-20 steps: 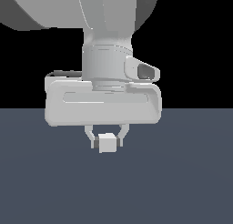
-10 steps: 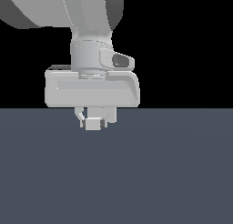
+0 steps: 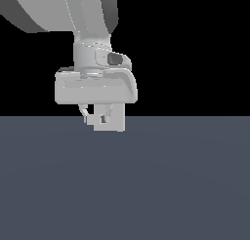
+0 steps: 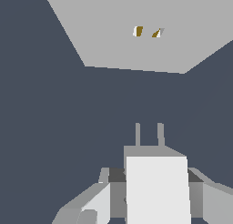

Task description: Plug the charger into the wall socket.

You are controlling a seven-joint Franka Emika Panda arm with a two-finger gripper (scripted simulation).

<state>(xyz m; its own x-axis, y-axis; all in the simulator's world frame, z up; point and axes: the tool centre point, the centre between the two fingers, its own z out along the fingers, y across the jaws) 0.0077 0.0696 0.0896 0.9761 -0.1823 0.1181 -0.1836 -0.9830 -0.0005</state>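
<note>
The small white-grey cube charger (image 4: pixel 157 186) sits low and right of centre in the wrist picture, two thin grey prongs jutting from its far face. Apart from it, the flat pale grey square wall socket (image 4: pixel 136 50) fills the upper frame, showing two small yellowish slots.

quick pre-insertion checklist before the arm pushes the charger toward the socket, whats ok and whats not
1. Charger held in the pincer: ok, fingers flank it in the wrist view.
2. Two prongs point toward the wall socket: ok.
3. Socket's two slots visible and unblocked: ok.
4. Prongs lined up with the slots: cannot tell; they look roughly lined up sideways, height unclear.
5. Prongs seated in the slots: not ok, dark floor shows between them.
6. Path between prongs and socket free: ok.
</note>
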